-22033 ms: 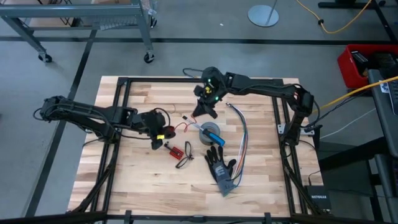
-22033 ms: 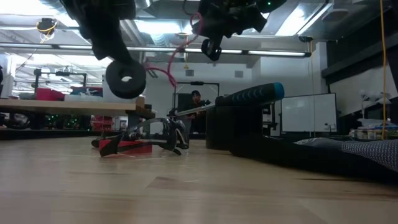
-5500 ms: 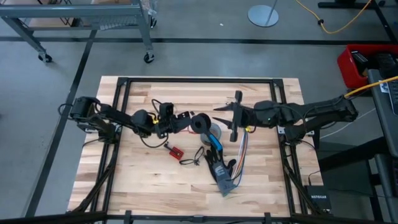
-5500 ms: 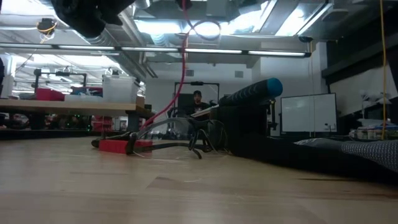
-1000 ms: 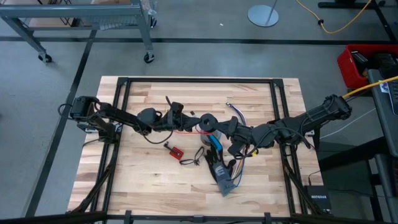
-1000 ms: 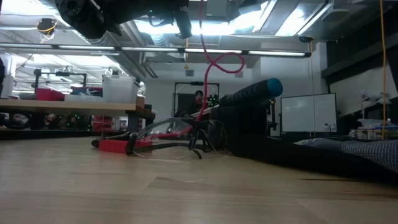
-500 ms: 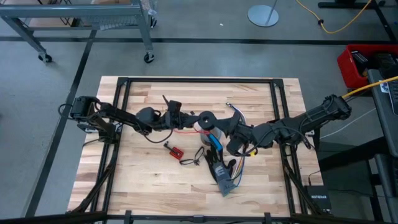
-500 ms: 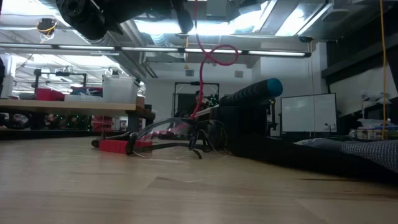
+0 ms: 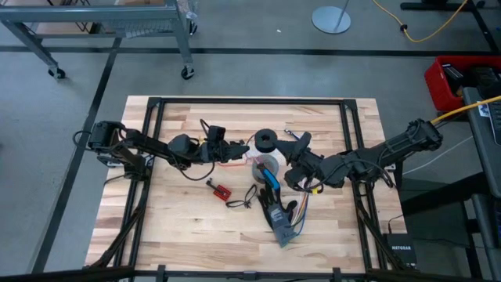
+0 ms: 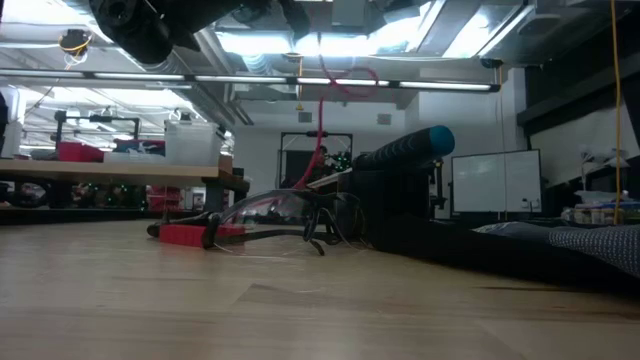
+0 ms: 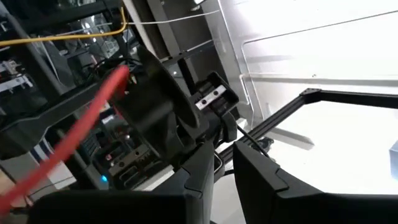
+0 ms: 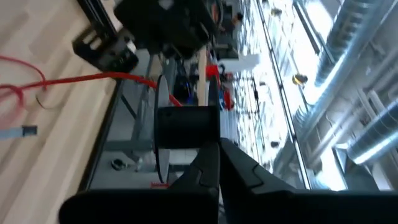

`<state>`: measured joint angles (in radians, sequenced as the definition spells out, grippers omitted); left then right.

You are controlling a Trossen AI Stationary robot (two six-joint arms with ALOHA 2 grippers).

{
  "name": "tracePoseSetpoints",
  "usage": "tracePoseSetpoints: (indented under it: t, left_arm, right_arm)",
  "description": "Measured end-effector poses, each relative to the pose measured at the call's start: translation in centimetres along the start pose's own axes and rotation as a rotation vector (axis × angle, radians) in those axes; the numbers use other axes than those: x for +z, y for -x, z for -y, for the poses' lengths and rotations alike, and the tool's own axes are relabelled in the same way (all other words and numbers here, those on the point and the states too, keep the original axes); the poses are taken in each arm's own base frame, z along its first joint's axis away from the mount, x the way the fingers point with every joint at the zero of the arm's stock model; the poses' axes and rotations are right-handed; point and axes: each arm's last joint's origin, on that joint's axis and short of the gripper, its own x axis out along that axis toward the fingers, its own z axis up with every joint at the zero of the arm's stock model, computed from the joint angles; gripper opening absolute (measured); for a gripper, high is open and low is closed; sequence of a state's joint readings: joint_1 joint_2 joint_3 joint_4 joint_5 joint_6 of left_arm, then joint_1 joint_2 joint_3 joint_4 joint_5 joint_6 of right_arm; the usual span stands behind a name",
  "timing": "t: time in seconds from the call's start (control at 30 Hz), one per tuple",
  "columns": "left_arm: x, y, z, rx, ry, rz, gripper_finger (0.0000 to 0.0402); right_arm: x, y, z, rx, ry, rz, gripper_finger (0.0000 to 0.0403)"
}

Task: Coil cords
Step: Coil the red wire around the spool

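Wooden slats carry our clutter: tape roll (image 9: 268, 166), glove (image 9: 279, 215), ribbon wires (image 9: 303, 188). Our left gripper (image 9: 237, 146) and right gripper (image 9: 298, 144) meet mid-table over the cord (image 9: 239, 160), a red strand rising from it toward them. Right fingers (image 12: 214, 163) press together; the left's are slightly apart. Coiling looks partway at best: we judge loose cord remains to wind.

The only legible text is "NETGEAR", printed on the small black box (image 9: 403, 251) standing on the table at the lower right of the high view. No other markings are readable.
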<state>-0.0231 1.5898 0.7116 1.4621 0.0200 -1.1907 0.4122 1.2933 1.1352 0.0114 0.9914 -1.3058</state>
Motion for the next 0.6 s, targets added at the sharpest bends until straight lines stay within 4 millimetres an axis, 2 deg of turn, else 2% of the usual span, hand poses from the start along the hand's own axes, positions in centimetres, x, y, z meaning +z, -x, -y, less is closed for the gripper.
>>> tracePoseSetpoints:
  t: [0.13, 0.27, 0.43, 0.6]
  left_arm:
    - [0.2, 0.0, 0.5, -0.050, -0.083, 0.013, 0.0054]
    - [0.3, 0.0, 1.5, -0.138, -0.308, -0.022, 0.0054]
    - [0.4, 0.1, 2.6, -0.242, -0.720, -0.049, 0.0054]
    - [0.5, 0.1, 2.8, -0.251, -1.016, -0.025, 0.0054]
  right_arm:
    - [-0.2, 0.0, 0.4, -0.042, -0.036, -0.075, 0.0000]
    - [-0.3, 0.2, 1.3, -0.100, -0.123, -0.114, 0.0000]
    - [-0.9, 0.7, 3.2, -0.189, -0.361, -0.093, 0.0000]
    - [-2.4, 1.0, 4.8, -0.229, -0.665, -0.039, 0.0000]
